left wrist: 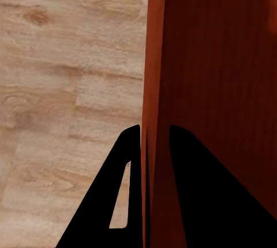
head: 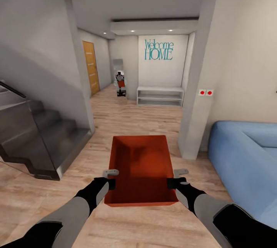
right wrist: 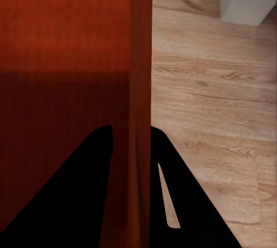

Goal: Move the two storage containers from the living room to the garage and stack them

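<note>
An open orange-red rectangular storage container with plain straight walls is carried above the light wood plank floor, with the blue sofa to its right and the dark grey staircase to its left. The left gripper is clamped on the container's left wall, one dark finger outside and one inside, and the right gripper grips the right wall likewise. Beyond the container stand a white low shelf, teal "Welcome HOME" wall lettering and a wooden door.
</note>
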Tool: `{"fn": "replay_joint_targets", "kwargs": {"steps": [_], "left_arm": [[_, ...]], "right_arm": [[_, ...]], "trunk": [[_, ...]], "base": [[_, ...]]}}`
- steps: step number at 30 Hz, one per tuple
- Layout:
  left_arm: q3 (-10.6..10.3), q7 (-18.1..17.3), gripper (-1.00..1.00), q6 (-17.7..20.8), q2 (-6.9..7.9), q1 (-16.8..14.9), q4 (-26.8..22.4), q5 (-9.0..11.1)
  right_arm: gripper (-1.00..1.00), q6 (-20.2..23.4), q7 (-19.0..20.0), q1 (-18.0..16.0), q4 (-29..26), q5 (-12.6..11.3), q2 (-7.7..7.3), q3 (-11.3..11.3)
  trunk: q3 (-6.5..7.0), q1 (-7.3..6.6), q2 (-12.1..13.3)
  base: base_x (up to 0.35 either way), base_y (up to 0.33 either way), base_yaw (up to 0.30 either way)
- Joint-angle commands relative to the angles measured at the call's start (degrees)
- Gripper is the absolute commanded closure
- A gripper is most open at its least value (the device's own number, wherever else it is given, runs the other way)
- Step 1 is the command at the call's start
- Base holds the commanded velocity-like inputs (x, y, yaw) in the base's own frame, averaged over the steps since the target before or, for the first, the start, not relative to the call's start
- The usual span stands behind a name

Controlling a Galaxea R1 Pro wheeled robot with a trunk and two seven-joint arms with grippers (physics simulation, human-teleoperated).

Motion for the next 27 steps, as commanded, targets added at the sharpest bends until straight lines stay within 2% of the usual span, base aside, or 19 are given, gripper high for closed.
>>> {"fn": "replay_joint_targets", "kwargs": {"steps": [1, 27], "left_arm": [[0.3, 0.7, 1.00, 0.5, 0.07, 0.0, -0.2, -1.5], [0.3, 0.7, 1.00, 0.5, 0.12, 0.0, -0.2, -1.5]], "right_arm": [[1.00, -0.3, -0.7, -0.1, 0.2, -0.8, -0.24, 0.0], [1.00, -0.3, -0.7, -0.1, 0.2, -0.8, -0.24, 0.0]], "trunk": [[-0.13, 0.07, -0.1], [-0.13, 0.07, -0.1]], "base": [[0.322, 0.071, 0.000], [0.323, 0.071, 0.000]]}}
